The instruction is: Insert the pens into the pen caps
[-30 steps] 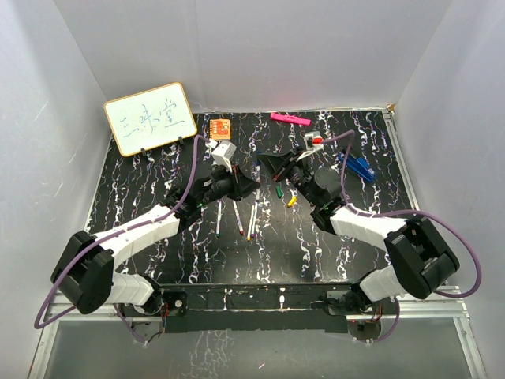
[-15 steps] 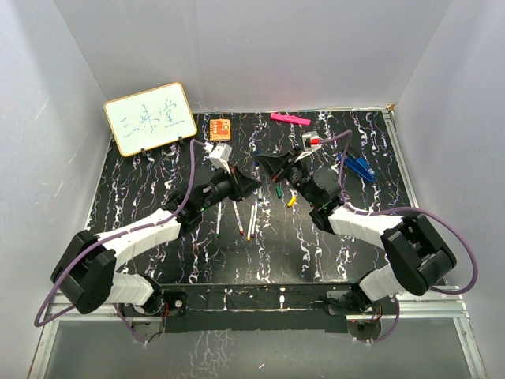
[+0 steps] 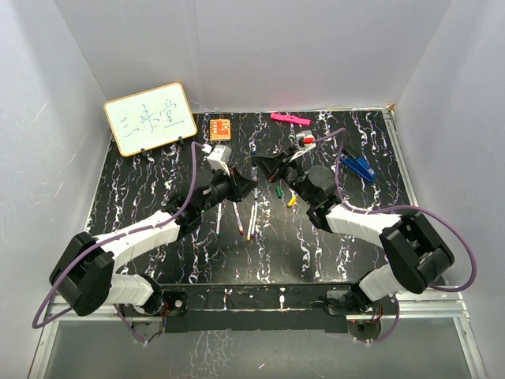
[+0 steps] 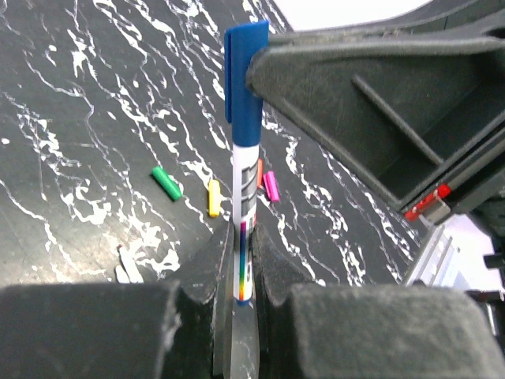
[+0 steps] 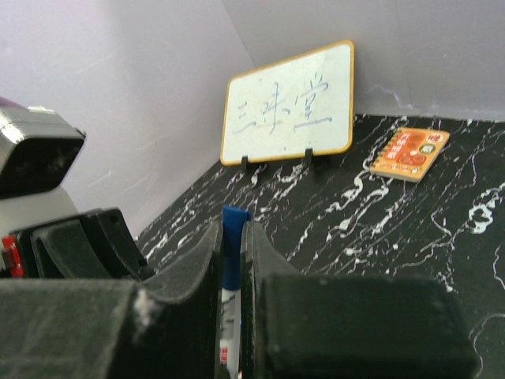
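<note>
Pen: You have the white-barrelled marker pen (image 4: 245, 193) held in the air between your two arms, over the middle of the black, white-veined table (image 3: 134, 197).
Cap: A blue plastic pen cap (image 4: 244, 87) sits over the pen's far end, in line with the barrel.
Beneath it: On the table you can see a small green plastic cap (image 4: 166, 182), a yellow one (image 4: 213, 197) and a pink one (image 4: 271, 185), close together but apart.
Loose pens: More thin white pens (image 3: 252, 223) lie side by side just nearer to you than the grippers.
Further out: A framed whiteboard with blue writing (image 3: 150, 118) and an orange notepad (image 3: 220, 128) stand at the back left, with a flat pink bar (image 3: 289, 119) at the back and a blue clip-like object (image 3: 359, 166) to the right.
In the way: The right gripper's dark body blocks the right of the left wrist view.
Left gripper (image 4: 243, 264): Its fingers are clamped on the pen's near end.
Right gripper (image 5: 230, 237): Its fingers are pinched together on the blue cap.
</note>
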`<action>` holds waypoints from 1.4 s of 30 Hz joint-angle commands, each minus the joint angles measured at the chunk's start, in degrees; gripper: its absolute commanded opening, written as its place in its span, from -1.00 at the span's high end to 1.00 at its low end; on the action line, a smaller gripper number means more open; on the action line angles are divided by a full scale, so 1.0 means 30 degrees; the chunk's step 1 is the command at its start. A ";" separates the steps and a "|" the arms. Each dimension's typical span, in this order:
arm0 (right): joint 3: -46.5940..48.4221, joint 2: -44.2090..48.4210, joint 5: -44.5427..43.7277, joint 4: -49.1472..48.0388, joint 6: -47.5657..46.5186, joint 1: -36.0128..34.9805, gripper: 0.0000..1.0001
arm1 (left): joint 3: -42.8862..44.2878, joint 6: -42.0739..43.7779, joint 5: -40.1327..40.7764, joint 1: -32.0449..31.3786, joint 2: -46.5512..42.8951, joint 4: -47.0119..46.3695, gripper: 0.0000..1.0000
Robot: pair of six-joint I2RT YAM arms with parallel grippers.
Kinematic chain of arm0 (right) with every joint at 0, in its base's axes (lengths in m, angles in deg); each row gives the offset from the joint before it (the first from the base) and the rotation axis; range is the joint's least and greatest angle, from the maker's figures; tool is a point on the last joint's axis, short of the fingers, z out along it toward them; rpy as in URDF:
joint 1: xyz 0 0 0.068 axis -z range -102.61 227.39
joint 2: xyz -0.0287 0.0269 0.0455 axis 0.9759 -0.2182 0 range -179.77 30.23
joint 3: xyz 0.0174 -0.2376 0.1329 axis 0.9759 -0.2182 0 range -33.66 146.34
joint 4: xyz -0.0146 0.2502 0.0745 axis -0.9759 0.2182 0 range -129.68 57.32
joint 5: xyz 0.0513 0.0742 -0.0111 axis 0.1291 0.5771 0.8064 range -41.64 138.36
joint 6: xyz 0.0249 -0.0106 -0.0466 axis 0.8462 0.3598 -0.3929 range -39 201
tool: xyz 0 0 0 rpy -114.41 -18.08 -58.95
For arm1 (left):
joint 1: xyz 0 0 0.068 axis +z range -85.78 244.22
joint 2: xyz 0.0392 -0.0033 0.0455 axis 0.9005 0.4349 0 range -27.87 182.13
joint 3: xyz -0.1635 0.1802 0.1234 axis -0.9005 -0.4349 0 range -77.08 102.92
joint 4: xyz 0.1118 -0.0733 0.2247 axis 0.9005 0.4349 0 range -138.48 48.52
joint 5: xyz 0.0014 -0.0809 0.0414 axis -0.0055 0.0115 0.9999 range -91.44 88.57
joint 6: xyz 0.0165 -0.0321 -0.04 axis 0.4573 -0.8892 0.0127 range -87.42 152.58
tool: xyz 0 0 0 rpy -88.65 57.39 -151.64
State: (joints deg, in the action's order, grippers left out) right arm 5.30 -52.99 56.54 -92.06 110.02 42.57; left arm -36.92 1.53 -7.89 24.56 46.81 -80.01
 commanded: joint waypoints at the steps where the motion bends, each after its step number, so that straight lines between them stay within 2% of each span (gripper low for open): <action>1: -0.0661 -0.0924 0.1643 0.5084 -0.0617 -0.0843 1.00 | 0.1545 0.1239 0.2527 0.0358 -0.1815 -0.4922 1.00; 8: -0.0726 -0.1344 0.1516 0.5918 -0.0608 -0.1219 1.00 | 0.2001 0.2014 0.2903 0.0402 -0.1807 -0.4752 1.00; 15: 0.0781 -0.1488 -0.0371 0.5974 -0.0749 -0.1274 1.00 | 0.2397 0.1986 0.1419 0.0388 -0.1125 -0.3008 1.00; 17: 0.1893 -0.1376 -0.1407 0.6030 -0.1293 -0.1268 0.85 | 0.2402 0.1971 0.1046 0.0388 -0.0901 -0.2069 1.00; 20: 0.3311 -0.0766 -0.3912 0.5887 -0.2342 -0.1261 0.77 | 0.1891 0.1663 0.0865 0.0388 -0.1024 -0.0828 1.00; 22: 0.3973 -0.0212 -0.5582 0.5381 -0.3164 -0.1244 0.61 | 0.1370 0.1550 0.1003 0.0388 -0.1302 -0.0083 1.00; 25: 0.4404 0.0662 -0.7562 0.4064 -0.4446 -0.1199 0.15 | 0.0625 0.1482 0.1274 0.0388 -0.1659 0.1093 1.00; 27: 0.4519 0.1183 -0.8519 0.3238 -0.5368 -0.1210 -0.03 | 0.0265 0.1364 0.1520 0.0388 -0.1752 0.1780 1.00; 29: 0.4481 0.1679 -0.9486 0.2645 -0.6173 -0.1194 -0.45 | 0.0040 0.1272 0.1968 0.0403 -0.1774 0.2583 1.00; 32: 0.4271 0.2265 -1.0521 0.2015 -0.7058 -0.1182 -0.88 | 0.0129 0.1541 0.2793 0.0392 -0.1605 0.3607 1.00; 33: 0.4152 0.2440 -1.0726 0.1753 -0.7225 -0.1151 -0.96 | 0.0230 0.1708 0.3178 0.0392 -0.1506 0.3916 1.00; 37: 0.3801 0.2704 -1.1276 0.1409 -0.7128 -0.0826 -0.96 | 0.1082 0.2362 0.4945 0.0431 -0.0776 0.5225 1.00; 42: 0.4374 0.2489 -1.1207 0.3023 -0.6178 0.0116 -0.96 | 0.2867 0.2564 0.5688 0.1336 0.1342 0.6851 1.00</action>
State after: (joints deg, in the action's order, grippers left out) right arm 15.68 -45.88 24.63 -84.06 90.52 40.71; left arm -33.47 7.85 5.44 26.35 47.64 -64.17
